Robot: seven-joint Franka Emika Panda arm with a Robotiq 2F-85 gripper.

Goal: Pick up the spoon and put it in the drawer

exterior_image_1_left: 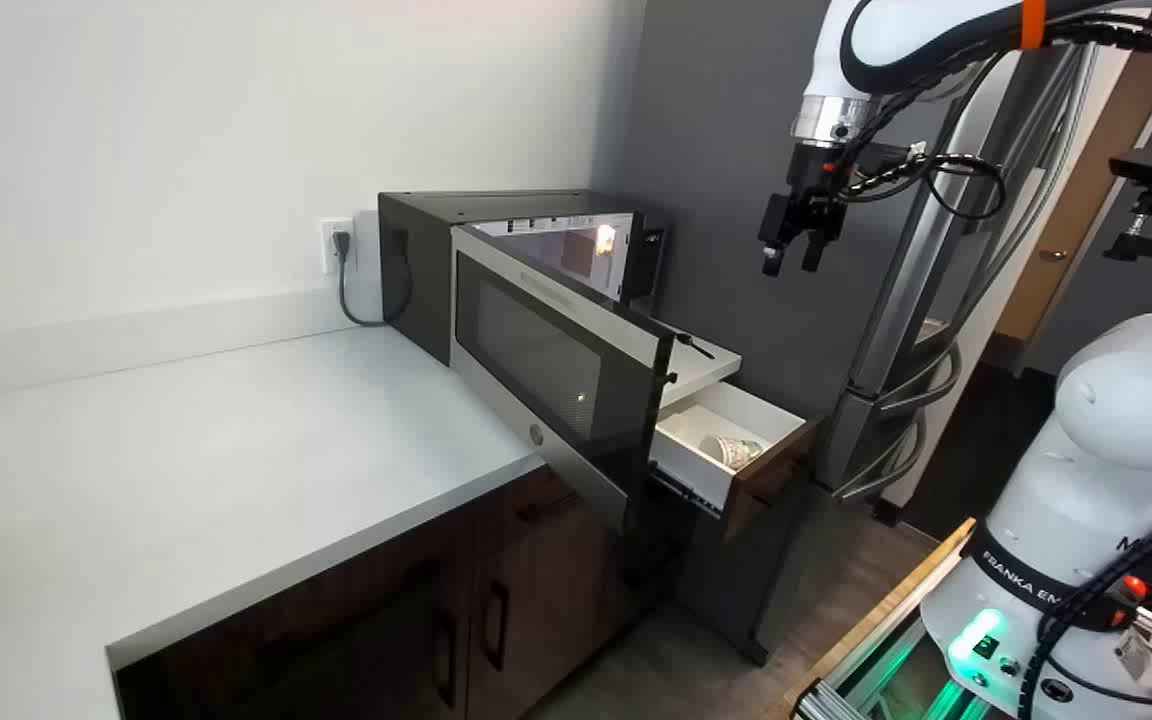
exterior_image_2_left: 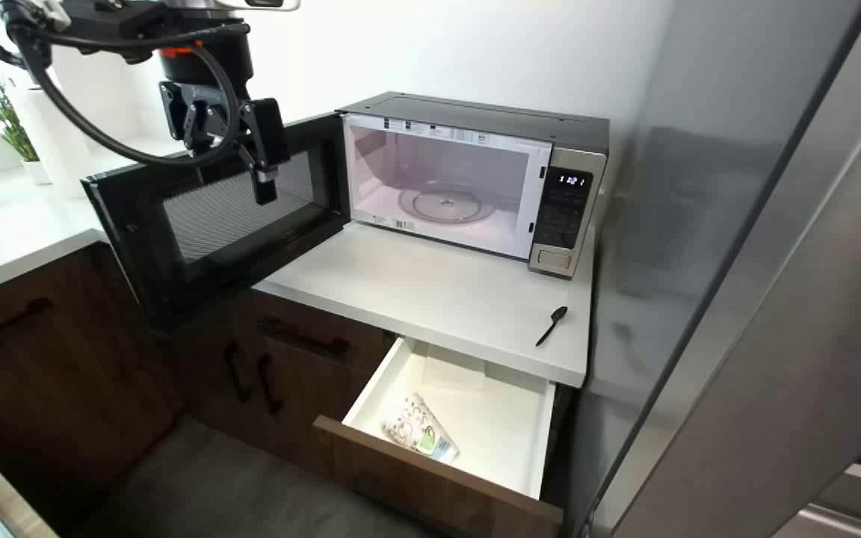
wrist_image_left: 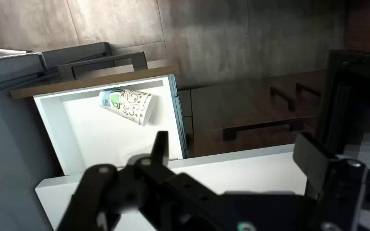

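In the wrist view, the drawer [wrist_image_left: 93,136] stands pulled out at left, its brown front towards the top of the frame; a patterned cup [wrist_image_left: 125,104] lies on its side inside, near that front; the gripper [wrist_image_left: 230,141] juts up from the bottom edge, its two fingers parted wide, released; the pale counter [wrist_image_left: 252,173] shows between them; the dark door [wrist_image_left: 365,109] stands at the right edge. In an exterior view, a plant [exterior_image_2_left: 10,127] stands at upper left; the gripper hangs to its right, before the open door; the microwave [exterior_image_2_left: 475,168] sits on the counter at upper centre, a lit display [exterior_image_2_left: 571,180] on its right side; the drawer, cup within, juts out at lower centre under the counter's edge; the black spoon [exterior_image_2_left: 553,323] lies on the counter right of centre, bowl towards upper right, well apart from the gripper and above the drawer's right wall in the frame; a steel panel [exterior_image_2_left: 797,336] slants down the right side.
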